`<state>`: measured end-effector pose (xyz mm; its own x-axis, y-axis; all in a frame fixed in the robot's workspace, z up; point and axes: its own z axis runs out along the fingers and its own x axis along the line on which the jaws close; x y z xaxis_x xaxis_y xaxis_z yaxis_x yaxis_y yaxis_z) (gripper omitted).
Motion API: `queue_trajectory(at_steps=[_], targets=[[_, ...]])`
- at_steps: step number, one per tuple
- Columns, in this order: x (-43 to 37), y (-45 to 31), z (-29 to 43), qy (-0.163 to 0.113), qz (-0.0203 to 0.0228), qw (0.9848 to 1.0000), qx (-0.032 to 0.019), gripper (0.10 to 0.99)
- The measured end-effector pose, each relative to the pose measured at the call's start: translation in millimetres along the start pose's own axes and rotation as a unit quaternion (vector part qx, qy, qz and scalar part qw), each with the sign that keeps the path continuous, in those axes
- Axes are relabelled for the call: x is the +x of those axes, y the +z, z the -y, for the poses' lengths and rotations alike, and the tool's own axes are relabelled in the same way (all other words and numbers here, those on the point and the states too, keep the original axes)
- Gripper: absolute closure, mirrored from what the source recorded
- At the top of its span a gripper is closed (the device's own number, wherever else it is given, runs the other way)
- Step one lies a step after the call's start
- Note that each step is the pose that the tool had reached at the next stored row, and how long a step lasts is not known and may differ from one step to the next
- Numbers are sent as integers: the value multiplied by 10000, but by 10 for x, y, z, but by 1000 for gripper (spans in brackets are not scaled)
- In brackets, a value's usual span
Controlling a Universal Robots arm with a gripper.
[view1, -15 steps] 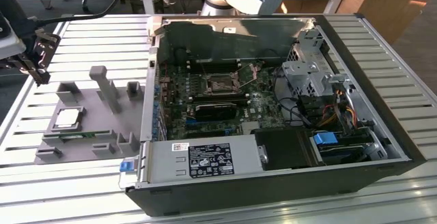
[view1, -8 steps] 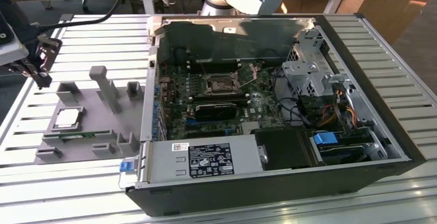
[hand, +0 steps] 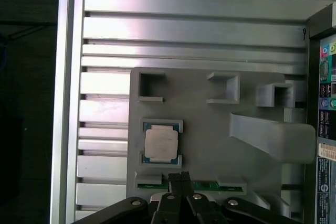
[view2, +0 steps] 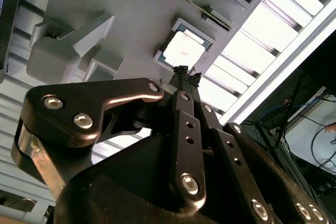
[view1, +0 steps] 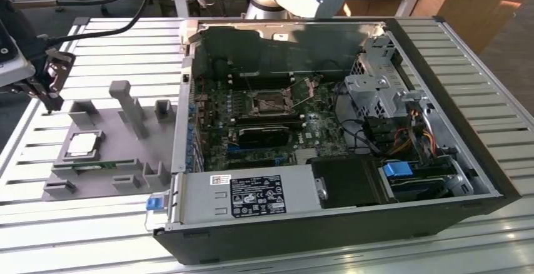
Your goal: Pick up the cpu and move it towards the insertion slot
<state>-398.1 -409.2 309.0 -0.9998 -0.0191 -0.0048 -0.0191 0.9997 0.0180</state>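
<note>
Grey plastic fixture tray (view1: 109, 137) lies on the aluminium slatted table (view1: 125, 42), just beside the open computer case (view1: 334, 239) on the exterior view's left. The cpu (view1: 84, 144) lies flat in its own square holder on that tray, silvery top up, untouched; you see it in both wrist views too (view2: 184, 50) (hand: 160, 144). A thin green circuit strip (hand: 210, 186) lies in the neighbouring holder, right next to the chip. Your gripper (view1: 55, 106) hangs above the tray's edge on the exterior view's left, clear of the cpu, holding nothing. Its fingertips are pressed together with no gap, as both wrist views show (view2: 184, 72) (hand: 179, 176). In the first wrist view the tips line up over the green strip, just short of the chip. The insertion slot (view1: 269, 102) sits on the motherboard (view1: 321, 130) inside the case, silver frame, dark centre, well apart from the gripper. A black heatsink block (view1: 260, 136) sits just beside the slot.
</note>
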Motion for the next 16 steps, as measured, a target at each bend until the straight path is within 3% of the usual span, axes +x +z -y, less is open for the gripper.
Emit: queue_trajectory(at_steps=[9, 16], targets=[[58, 149, 2, -2, 62, 10000, 1, 984], [75, 276, 4, -2, 77, 10000, 2, 984]])
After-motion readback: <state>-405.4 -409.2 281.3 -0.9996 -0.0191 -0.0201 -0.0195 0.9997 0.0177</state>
